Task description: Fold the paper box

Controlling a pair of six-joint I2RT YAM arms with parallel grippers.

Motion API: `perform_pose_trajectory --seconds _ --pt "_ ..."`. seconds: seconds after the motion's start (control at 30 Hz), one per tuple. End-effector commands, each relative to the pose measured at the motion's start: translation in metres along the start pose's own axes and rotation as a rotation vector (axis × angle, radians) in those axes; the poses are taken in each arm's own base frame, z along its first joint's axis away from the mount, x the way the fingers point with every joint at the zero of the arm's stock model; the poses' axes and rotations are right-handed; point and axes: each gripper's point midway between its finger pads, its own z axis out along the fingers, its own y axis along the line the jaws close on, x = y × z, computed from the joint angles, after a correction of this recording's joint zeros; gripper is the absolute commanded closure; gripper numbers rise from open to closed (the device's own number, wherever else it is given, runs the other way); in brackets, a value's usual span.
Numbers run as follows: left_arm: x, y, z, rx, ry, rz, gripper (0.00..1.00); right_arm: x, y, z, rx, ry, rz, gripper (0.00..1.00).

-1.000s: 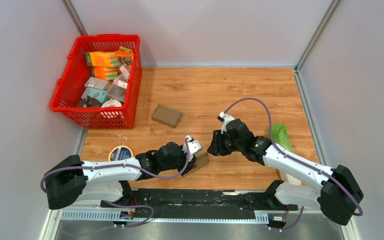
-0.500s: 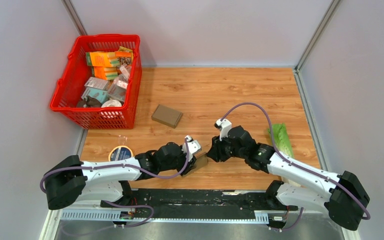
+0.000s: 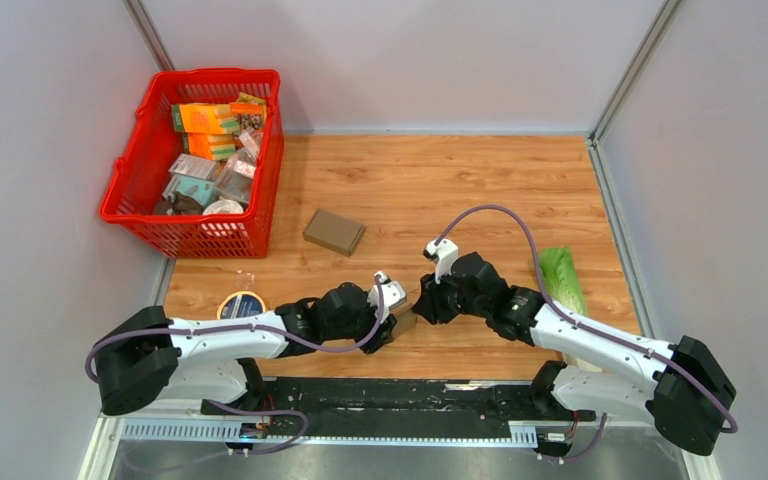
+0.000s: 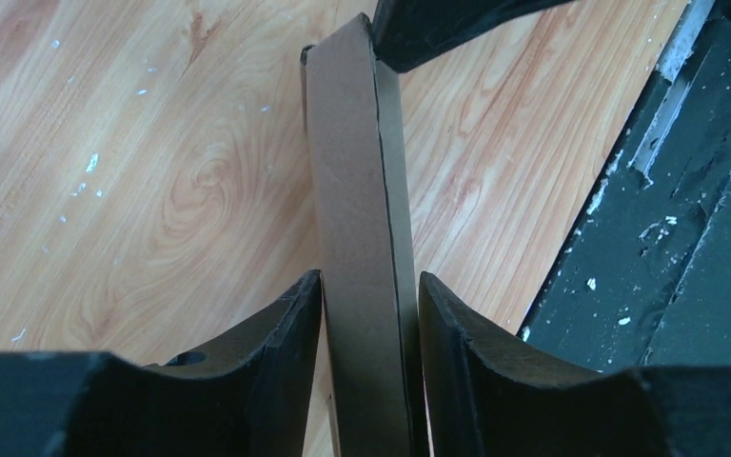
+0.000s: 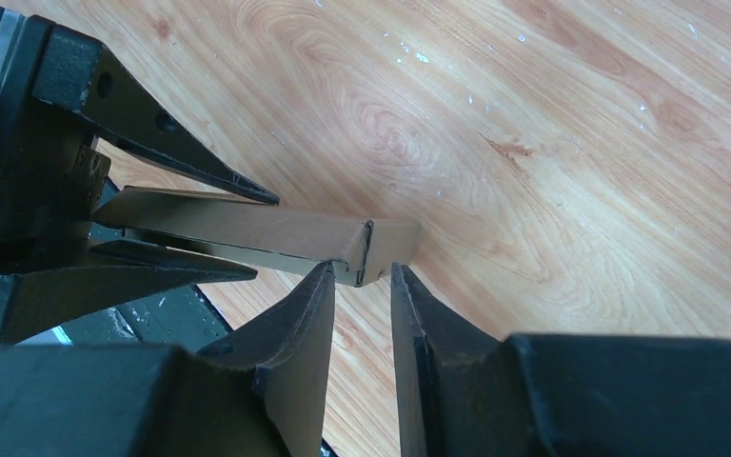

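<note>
Brown cardboard paper box [image 4: 357,190], flattened, at near edge of the table [image 3: 460,180]: left gripper [image 4: 369,281] straddling one end, narrowly parted right gripper [image 5: 362,271] at the other; whether either clamps it cannot be told.

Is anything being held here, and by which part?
The paper box: the right end effector has its parted fingers at one end; the left end effector straddles the other, whether gripping cannot be told.
</note>
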Motion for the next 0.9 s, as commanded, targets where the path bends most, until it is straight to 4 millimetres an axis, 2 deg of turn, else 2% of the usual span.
perform_pose_trajectory --seconds 0.0,0.17,0.43,0.53,0.6,0.8,0.87 --pt "-0.032 -0.011 0.005 0.040 -0.067 -0.018 0.51 -0.019 0.005 -0.002 -0.012 -0.077 -0.033 0.69" --pt "-0.034 -0.013 0.007 0.054 -0.067 -0.019 0.51 -0.026 0.005 -0.002 -0.010 -0.091 -0.042 0.71" --pt "-0.028 -0.012 0.009 0.053 -0.044 -0.006 0.66 -0.030 -0.006 -0.005 0.057 -0.107 -0.059 0.82" --pt "-0.024 -0.012 0.008 0.052 -0.029 0.006 0.69 -0.029 -0.009 -0.004 0.074 -0.099 -0.063 0.89" --pt "-0.023 -0.009 0.006 0.038 -0.023 0.011 0.71 -0.026 -0.010 -0.003 0.076 -0.095 -0.061 0.99" --pt "-0.023 -0.005 0.003 0.015 -0.028 0.023 0.72 -0.011 -0.008 0.001 0.057 -0.083 -0.040 1.00" --pt "-0.022 -0.003 0.003 0.008 -0.020 0.031 0.73 -0.009 -0.018 0.000 0.112 -0.096 -0.037 1.00"
